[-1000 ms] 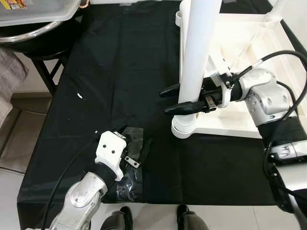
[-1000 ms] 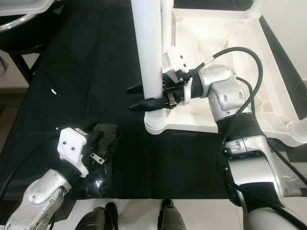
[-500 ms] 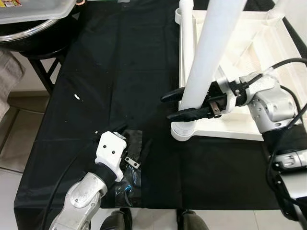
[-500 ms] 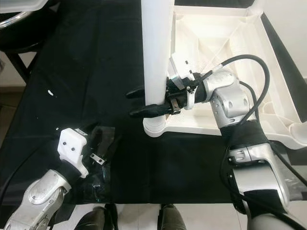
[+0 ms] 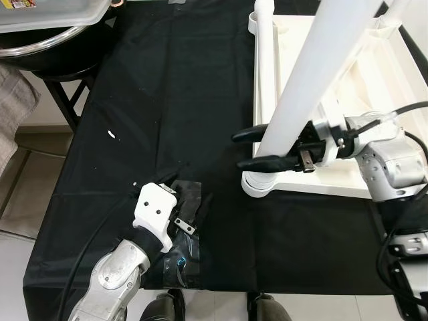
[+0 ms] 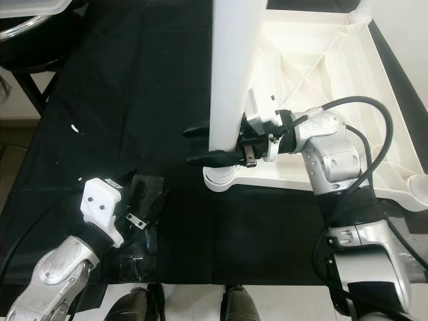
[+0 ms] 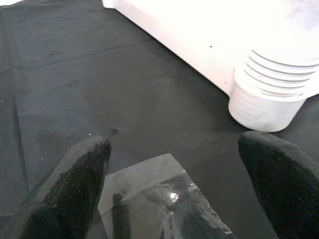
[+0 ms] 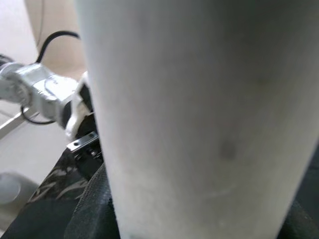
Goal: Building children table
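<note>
Black cloth point(image 5: 167, 87) covers the work surface, with the upside-down white tabletop point(image 5: 348, 73) lying at the far right. Right gripper point(image 5: 257, 148) is clamped round the white table leg point(image 5: 314, 73), which leans over the near-left corner socket point(image 5: 257, 184). Left gripper point(image 7: 174, 189) hovers spread apart over a clear plastic bag point(image 7: 159, 199); its wrist view also catches the ribbed socket up close.

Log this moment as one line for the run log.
right hand: shut on tall white plastic table leg above corner socket of upturned white tabletop | left hand: open over clear plastic bag, black cloth
</note>
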Motion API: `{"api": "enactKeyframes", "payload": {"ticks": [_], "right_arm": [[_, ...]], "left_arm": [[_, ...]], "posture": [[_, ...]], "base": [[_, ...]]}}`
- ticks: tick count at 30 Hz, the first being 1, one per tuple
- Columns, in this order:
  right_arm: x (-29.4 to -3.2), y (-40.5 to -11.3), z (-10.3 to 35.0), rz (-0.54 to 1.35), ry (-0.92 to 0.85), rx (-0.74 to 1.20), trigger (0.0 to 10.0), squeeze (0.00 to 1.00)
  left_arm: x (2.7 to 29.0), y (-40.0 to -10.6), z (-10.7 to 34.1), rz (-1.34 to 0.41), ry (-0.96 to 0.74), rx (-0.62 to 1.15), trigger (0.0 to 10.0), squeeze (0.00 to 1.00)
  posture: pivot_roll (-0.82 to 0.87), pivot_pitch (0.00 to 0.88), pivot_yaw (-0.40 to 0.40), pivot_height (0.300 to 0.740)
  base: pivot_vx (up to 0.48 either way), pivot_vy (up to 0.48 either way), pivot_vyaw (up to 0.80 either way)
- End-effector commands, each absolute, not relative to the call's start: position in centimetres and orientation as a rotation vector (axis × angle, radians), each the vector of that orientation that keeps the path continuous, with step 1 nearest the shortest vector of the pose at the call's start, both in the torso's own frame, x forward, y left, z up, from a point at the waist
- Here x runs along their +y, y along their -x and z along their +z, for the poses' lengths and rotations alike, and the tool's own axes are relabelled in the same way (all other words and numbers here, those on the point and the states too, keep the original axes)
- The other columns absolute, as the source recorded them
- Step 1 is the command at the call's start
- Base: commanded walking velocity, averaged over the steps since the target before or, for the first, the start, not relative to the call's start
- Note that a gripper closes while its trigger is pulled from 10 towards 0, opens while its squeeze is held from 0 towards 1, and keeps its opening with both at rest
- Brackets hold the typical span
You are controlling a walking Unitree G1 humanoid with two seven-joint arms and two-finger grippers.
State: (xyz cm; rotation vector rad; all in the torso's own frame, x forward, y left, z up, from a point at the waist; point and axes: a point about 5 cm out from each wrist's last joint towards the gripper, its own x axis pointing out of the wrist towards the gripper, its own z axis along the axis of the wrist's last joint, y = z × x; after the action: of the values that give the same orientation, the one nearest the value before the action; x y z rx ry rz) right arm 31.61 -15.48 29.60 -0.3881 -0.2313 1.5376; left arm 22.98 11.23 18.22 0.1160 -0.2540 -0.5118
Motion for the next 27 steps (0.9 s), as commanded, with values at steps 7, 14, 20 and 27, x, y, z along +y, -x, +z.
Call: {"api": "enactKeyframes", "payload": {"ticks": [7,14,20,27], "right_arm": [[-16.1,-32.4,26.2,1.441,0.318,-0.025,10.0,0.00],[-16.3,-33.0,24.9,1.395,0.351,0.098,10.0,0.00],[-16.2,-33.2,24.6,1.322,0.354,0.118,10.0,0.00],[-15.8,-32.1,23.1,1.051,0.257,0.107,10.0,0.00]], "left_arm": [[11.4,-22.9,17.6,-0.508,-0.117,-0.220,10.0,0.00],[11.4,-22.9,17.6,-0.508,-0.115,-0.219,10.0,0.00],[11.3,-22.9,17.6,-0.506,-0.114,-0.221,10.0,0.00],[12.5,-23.5,18.2,-0.432,-0.046,-0.235,10.0,0.00]], "posture": [[0.04,0.349,0.038,0.740],[0.04,0.351,0.035,0.740],[0.04,0.350,0.030,0.740],[0.02,0.345,0.016,0.740]], "base": [[0.000,0.000,0.00],[0.000,0.000,0.00],[0.000,0.000,0.00],[0.000,0.000,0.00]]}}
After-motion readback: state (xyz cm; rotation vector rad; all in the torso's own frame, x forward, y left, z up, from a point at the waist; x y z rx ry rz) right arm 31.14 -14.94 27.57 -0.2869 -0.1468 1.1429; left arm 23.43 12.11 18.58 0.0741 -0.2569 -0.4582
